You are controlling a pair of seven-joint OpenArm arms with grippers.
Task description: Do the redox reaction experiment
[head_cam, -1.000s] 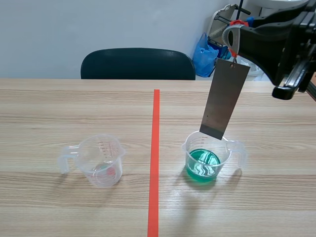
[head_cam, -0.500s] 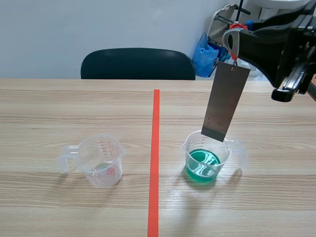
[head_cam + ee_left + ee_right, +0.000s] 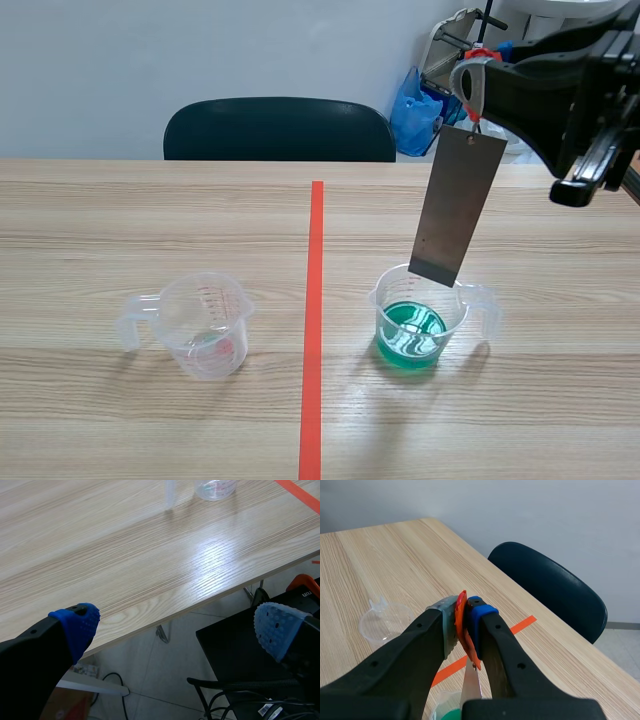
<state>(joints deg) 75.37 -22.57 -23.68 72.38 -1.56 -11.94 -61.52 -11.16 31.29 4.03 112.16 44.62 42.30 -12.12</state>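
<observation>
Table: dipping step in hand.
Left gripper idle past the table edge, fingers apart.
Right gripper clamped on the orange tag.
Metal strip hangs at the rim of the green-liquid cup and looks undipped.
Next, likely: lower it straight down.

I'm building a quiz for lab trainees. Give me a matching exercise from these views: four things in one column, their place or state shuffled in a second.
1 metal strip
2 right-hand beaker
3 left-hand beaker
4 left gripper

A open, beyond the table edge
B holds green liquid
C hangs from the right gripper
D clear, red markings on its wall

Pairs: 1-C, 2-B, 3-D, 4-A
</observation>
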